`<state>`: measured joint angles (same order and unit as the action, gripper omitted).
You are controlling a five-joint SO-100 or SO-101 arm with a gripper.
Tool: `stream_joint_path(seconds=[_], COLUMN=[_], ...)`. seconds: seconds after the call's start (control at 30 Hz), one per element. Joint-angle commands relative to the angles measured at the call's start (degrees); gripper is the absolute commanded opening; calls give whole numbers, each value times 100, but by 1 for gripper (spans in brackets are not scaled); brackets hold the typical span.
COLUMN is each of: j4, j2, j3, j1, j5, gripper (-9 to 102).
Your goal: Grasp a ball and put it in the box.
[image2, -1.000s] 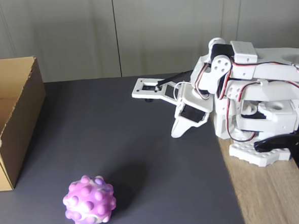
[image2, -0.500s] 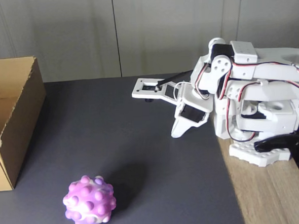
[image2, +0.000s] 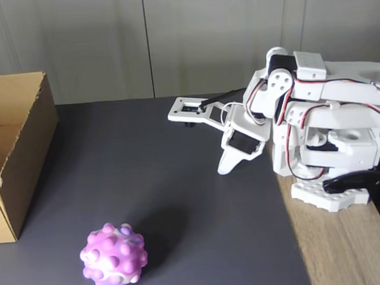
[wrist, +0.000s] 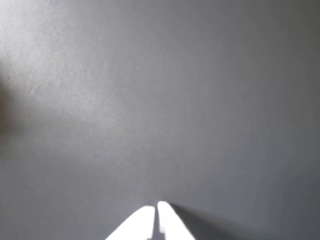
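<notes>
On the wrist view, the gripper shows two white fingertips nearly together, nothing between them, over bare dark mat. In the fixed view, arm folded at right edge of the mat, gripper pointing nearly level to the left. Ball sits low left, well apart from it. Box at far left, beyond the ball. Reach must go left and toward the camera.

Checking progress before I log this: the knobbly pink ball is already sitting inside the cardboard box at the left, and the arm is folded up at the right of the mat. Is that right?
Not quite. The fixed view shows the ball lying on the dark mat, outside the box and nearer the camera. The arm, with its gripper, is indeed folded at the right.
</notes>
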<state>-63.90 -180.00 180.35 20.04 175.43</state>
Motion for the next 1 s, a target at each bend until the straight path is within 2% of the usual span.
stream_joint_path(seconds=[0.0,0.33,0.7,0.97], j4=[-79,97,88,650], j2=[62,70,501,2162], j3=[0,-475,-2312,-3841], j1=[-9,-369,-1942,-3129], j5=[-18,35,237,9], gripper=[2,6,3,0])
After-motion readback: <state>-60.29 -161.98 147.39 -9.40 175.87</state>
